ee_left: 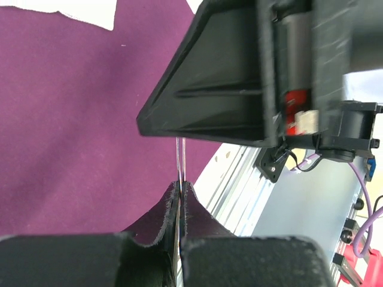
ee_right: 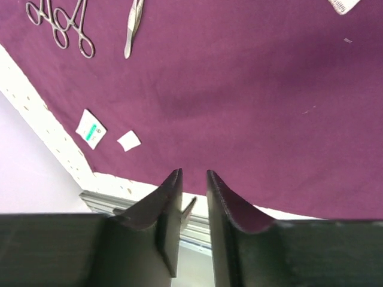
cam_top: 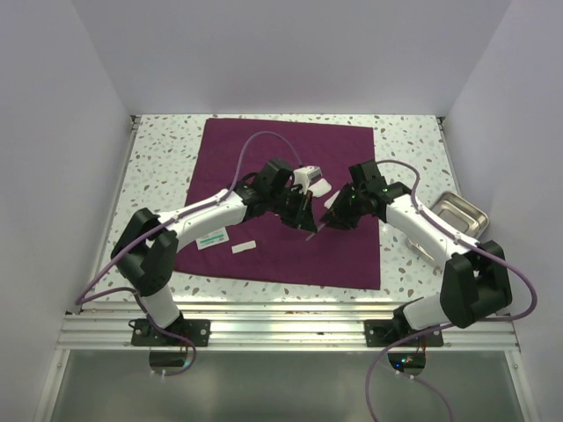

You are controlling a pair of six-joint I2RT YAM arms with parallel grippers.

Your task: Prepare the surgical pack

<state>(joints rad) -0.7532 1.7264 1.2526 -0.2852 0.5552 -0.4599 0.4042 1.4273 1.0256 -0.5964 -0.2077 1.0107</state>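
Observation:
The surgical pack, a large maroon drape (cam_top: 290,189), lies flat on the table and fills the background of the left wrist view (ee_left: 72,131) and the right wrist view (ee_right: 251,89). My left gripper (cam_top: 303,214) is shut (ee_left: 181,184) on a thin steel instrument (ee_left: 181,156), seen edge-on as two slim blades. My right gripper (cam_top: 334,215) faces it closely over the drape's middle. Its fingers (ee_right: 192,173) stand a little apart, with a thin metal tip (ee_right: 188,209) showing between them, untouched. The right gripper's black body (ee_left: 239,72) looms just beyond the instrument.
Ring-handled forceps (ee_right: 60,27) and tweezers (ee_right: 134,27) lie on the drape. A white packet (cam_top: 214,237) and a white strip (cam_top: 244,248) lie near its front left. White gauze (cam_top: 314,182) lies behind the grippers. A shiny steel tray (cam_top: 457,211) stands at the right.

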